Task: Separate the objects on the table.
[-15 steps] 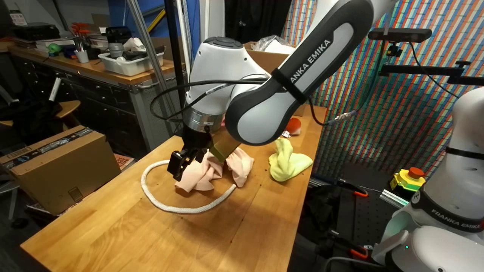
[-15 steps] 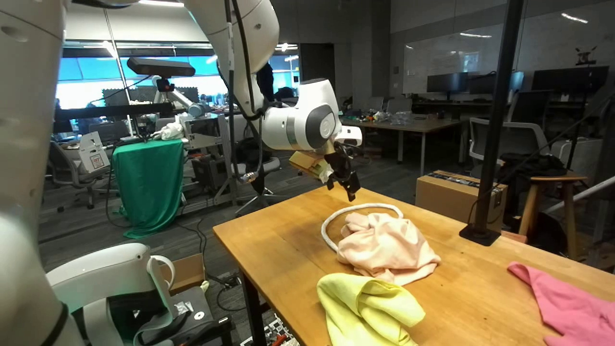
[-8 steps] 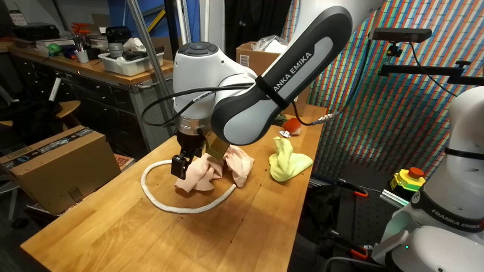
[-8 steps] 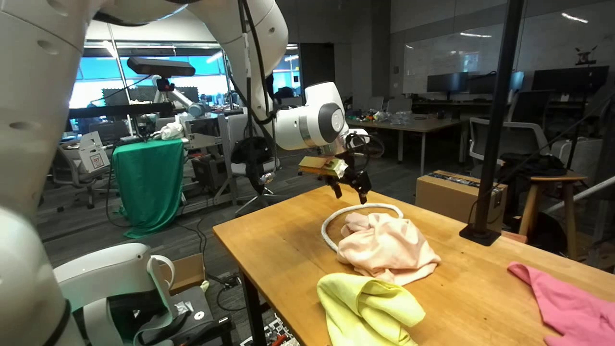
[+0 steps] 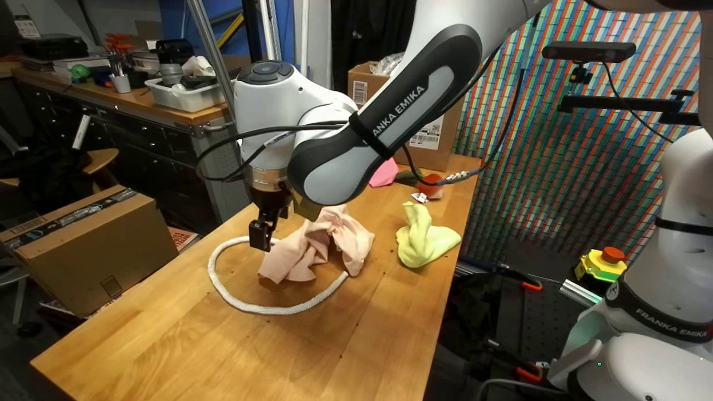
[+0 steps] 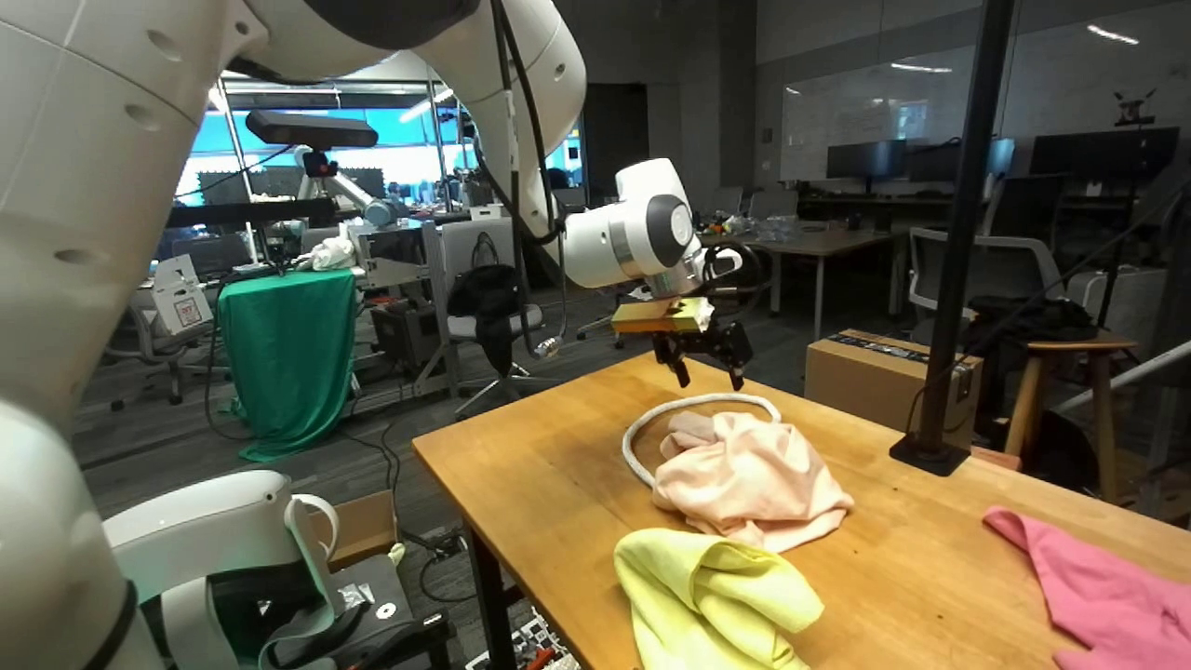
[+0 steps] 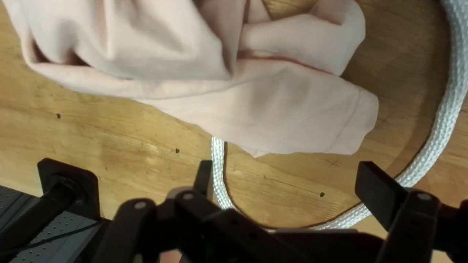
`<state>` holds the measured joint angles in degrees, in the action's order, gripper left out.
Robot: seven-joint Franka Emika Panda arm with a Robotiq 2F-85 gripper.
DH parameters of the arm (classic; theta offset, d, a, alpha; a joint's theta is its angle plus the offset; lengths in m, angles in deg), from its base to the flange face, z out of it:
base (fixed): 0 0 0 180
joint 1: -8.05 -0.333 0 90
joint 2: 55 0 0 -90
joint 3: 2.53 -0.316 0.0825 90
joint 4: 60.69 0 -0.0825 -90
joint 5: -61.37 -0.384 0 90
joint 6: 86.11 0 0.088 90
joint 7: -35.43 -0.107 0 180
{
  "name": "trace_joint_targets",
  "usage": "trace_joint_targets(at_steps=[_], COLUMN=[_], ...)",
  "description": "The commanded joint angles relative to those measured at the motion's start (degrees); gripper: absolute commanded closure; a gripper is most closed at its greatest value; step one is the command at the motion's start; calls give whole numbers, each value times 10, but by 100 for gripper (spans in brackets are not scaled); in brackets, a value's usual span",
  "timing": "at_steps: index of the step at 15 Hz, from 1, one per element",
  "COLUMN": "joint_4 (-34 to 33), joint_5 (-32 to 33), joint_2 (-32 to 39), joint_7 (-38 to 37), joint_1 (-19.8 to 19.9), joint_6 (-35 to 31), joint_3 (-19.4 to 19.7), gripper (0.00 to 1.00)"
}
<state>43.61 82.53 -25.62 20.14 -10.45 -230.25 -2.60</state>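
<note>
Cord (image 5: 262,309) loops below the end effector (image 6: 711,381), clear of its tips, one stretch going under the beige cloth (image 6: 752,479) just to one side. End effector spread, nothing held. Farther from it on the table (image 6: 535,465): yellow cloth (image 6: 716,596), then pink cloth (image 6: 1112,591), each lying apart, so likely done. Cord and beige cloth look left to split.

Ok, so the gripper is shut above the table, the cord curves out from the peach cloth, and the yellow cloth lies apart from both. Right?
Not quite: the gripper is open, as the wrist view shows, its fingers wide apart. The rest is right: it is above the table, the cord curves out from the peach cloth, and the yellow cloth lies apart from both.
</note>
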Motion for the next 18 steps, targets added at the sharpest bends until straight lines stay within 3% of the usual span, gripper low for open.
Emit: trace_joint_targets(at_steps=[1, 8, 18], joint_4=[-58, -132, -259], joint_5=[-3, -18, -81], joint_2=[30, 80, 172], joint_7=[75, 191, 271], joint_1=[22, 59, 79], joint_6=[24, 44, 76], joint_3=[-6, -21, -60], gripper=[0, 0, 0])
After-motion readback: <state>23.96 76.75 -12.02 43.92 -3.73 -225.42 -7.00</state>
